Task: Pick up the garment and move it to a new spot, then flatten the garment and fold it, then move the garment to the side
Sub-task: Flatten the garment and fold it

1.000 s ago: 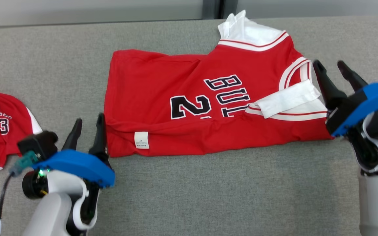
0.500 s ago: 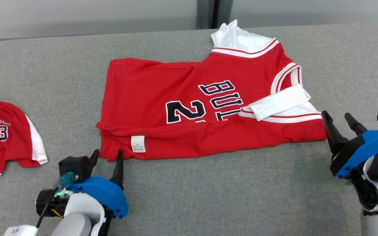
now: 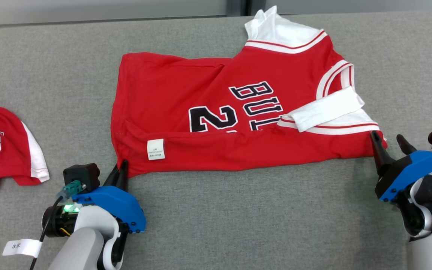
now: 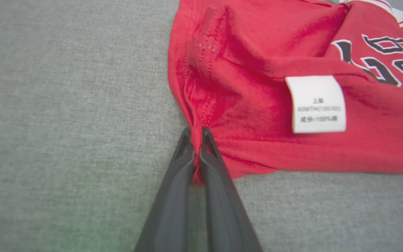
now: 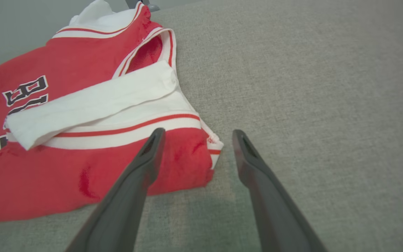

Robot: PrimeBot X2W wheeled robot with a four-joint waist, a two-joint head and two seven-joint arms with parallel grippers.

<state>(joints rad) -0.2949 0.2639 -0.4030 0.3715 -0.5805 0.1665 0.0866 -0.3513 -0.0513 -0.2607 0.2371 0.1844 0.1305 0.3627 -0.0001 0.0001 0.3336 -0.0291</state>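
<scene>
My left claw (image 3: 120, 169) pinches the near corner of the shirt (image 3: 219, 112). My right claw (image 3: 387, 140) (spread open) straddles the corner at its other end.

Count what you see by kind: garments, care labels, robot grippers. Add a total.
Red-and-white basketball jerseys: 2, folded jersey, crumpled jersey
White rectangular fabric care label: 1
Dark two-fingered grippers: 2, left gripper, right gripper
Total: 5

left gripper (image 4: 196, 138) | closed onto jersey (image 3: 216, 112) corner | right gripper (image 3: 390, 144) reached hem
</scene>
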